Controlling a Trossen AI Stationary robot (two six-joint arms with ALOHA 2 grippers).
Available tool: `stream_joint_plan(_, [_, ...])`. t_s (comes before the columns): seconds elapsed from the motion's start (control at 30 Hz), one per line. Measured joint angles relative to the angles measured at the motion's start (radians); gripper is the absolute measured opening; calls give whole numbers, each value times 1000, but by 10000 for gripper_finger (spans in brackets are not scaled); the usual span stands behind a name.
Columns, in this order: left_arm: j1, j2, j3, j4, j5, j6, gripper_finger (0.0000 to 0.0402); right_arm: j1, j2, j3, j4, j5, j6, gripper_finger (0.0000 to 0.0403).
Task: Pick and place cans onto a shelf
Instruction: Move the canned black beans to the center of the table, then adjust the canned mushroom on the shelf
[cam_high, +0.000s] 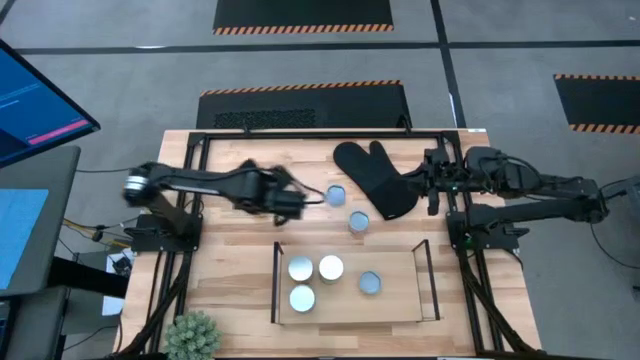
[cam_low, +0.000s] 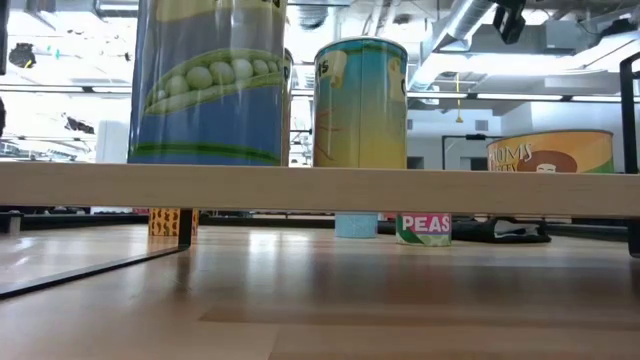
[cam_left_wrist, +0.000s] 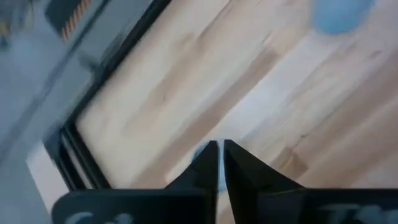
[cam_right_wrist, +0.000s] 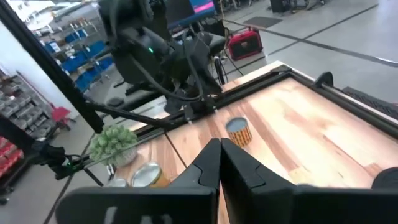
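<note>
"PEAS" on far can (cam_low: 424, 228); shelf can (cam_low: 550, 152) prob. reads "HUM'S".

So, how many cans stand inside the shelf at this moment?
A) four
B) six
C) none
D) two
A: the high view shows four cans inside the shelf, three grouped toward one end and one apart, while two more cans stand on the table outside it, near the oven mitt.
</note>
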Motion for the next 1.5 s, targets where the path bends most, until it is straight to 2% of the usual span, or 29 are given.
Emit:
stream_joint_plan(0.13, [17,-214,-314,139,70,-188,9,-2,20,0,6,31,20,33])
stream_joint_plan(0.3, [52,-415,-620,464,214,-239,21,-2,62,0,11,53,40,33])
stream_joint_plan(0.4, [91,-473,-729,566,246,-285,34,-2,89,0,11,53,47,33])
stream_joint_plan(0.57, [155,-463,-789,464,257,-356,36,1,138,0,11,52,95,33])
stream_joint_plan(0.73, [228,-397,-793,449,227,-327,4,1,183,0,14,51,107,33])
stream_joint_plan(0.87, [308,-282,-794,504,321,-247,2,1,211,0,13,45,122,33])
stream_joint_plan(1.0, [335,-142,-770,664,426,-156,1,1,220,0,14,45,122,33])
stream_joint_plan(1.13, [323,-46,-651,843,465,-73,0,1,218,0,12,44,123,33])
stream_joint_plan(1.23, [305,3,-522,884,472,28,0,1,211,0,8,42,122,33])
stream_joint_plan(1.5, [256,43,-210,636,463,175,0,1,209,0,-40,38,121,33])
